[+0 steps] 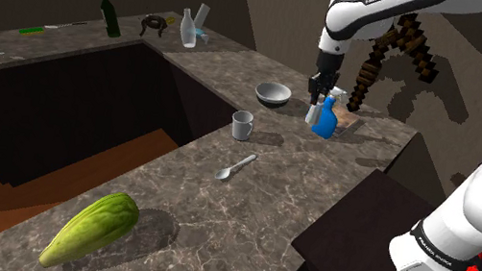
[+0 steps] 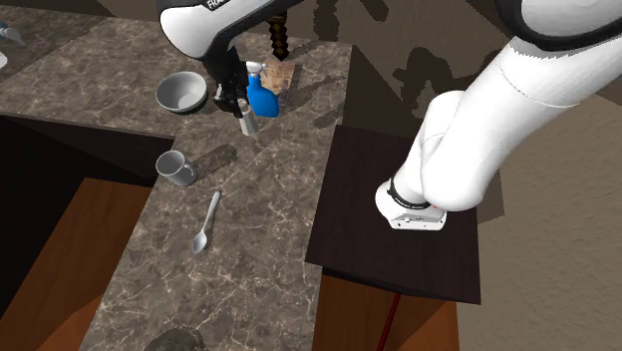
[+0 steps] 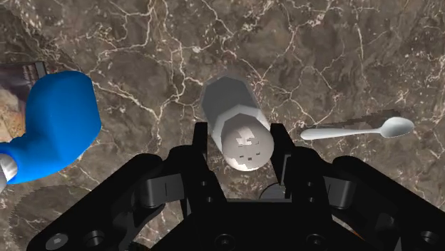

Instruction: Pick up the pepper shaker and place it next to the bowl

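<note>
between the fingers (image 3: 201, 142) of the pincer (image 3: 241, 135) sits the grey pepper shaker (image 3: 235, 114), clasped.

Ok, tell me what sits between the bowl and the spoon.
The grey cup stands between the bowl and the spoon, touching neither, as the second exterior view shows.
</note>
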